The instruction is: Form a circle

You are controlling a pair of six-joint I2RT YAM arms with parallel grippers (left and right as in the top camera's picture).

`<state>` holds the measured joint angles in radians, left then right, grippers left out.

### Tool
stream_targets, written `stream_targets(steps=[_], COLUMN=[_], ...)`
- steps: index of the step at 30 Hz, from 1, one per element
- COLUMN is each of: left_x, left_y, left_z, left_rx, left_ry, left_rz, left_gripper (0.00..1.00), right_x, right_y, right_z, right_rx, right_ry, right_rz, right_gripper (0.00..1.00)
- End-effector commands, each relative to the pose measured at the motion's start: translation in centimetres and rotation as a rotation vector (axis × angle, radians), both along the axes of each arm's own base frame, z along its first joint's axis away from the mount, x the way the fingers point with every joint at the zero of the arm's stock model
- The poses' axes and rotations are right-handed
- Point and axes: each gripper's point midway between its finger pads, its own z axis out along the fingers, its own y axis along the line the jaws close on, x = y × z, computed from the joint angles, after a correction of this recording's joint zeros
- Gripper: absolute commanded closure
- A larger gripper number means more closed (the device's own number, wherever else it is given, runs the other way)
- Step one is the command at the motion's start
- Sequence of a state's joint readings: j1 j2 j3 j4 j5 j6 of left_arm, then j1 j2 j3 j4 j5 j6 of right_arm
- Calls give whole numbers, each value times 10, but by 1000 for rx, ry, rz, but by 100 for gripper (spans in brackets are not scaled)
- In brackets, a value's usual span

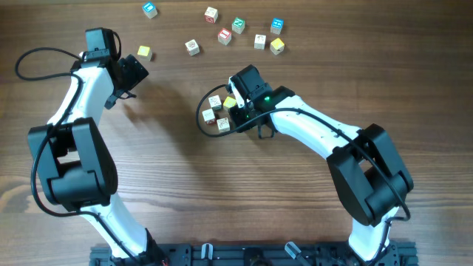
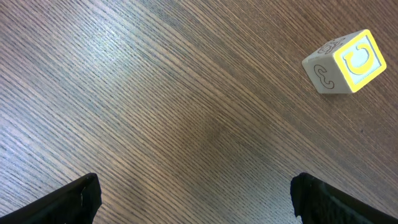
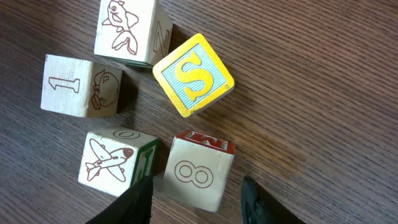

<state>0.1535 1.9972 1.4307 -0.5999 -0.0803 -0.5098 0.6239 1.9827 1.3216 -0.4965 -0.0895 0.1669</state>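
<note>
Near the middle of the bench [image 1: 170,177], a little toward its far edge, the circle [image 1: 219,112] lay as a tight ring of small wooden cubes. The right end effector [image 3: 198,202] hung low over the ring with its jaws astride the cube marked 8 [image 3: 200,171]. A strip of bare wood showed between one finger and that cube, so it looked not yet clenched. Its other finger sat by the seam between this cube and the aeroplane cube [image 3: 112,163]. The step in hand was probably grasping the 8 cube. Doing it well would mean closing the jaws gently and holding them steady, since a sideways drift could drag the aeroplane cube out of place. The yellow S cube [image 3: 194,74] sat turned on a corner, so a gentle squaring nudge might tidy the ring. The left end effector [image 2: 196,196] was spread wide and empty toward the far left corner, with a yellow C cube [image 2: 344,62] near it. Counted: five cubes in the circle, nine loose cubes [image 1: 225,35] scattered along the far edge, the C cube among them, and two arms.
</note>
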Motion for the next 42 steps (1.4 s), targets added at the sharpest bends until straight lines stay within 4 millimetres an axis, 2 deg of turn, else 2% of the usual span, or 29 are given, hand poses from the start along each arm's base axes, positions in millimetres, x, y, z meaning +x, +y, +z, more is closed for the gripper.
stream_targets(steps=[1, 8, 11, 16, 21, 25, 33, 42], left_x=[4, 4, 4, 4, 4, 4, 4, 4], left_y=[1, 1, 1, 1, 1, 1, 1, 1], left_z=[11, 11, 11, 11, 11, 11, 11, 11], left_rx=[6, 6, 6, 6, 6, 6, 6, 6], left_ry=[-26, -26, -26, -26, -26, -26, -26, -26], left_rz=[-6, -6, -6, -6, -6, -6, -6, -6], left_gripper=[0, 0, 0, 0, 0, 0, 0, 0], right_x=[3, 15, 27, 34, 24, 10, 9, 12], right_y=[-6, 1, -16, -33, -40, -29, -25, -13], right_z=[-12, -6, -6, -8, -13, -15, -15, -10], right_rx=[-27, 26, -1, -7, -36, 15, 31, 89], right_ry=[6, -27, -48, -35, 14, 92, 101, 89], right_rz=[-59, -119, -239, -339, -339, -297, -289, -242], right_gripper=[57, 57, 60, 70, 78, 78, 78, 78])
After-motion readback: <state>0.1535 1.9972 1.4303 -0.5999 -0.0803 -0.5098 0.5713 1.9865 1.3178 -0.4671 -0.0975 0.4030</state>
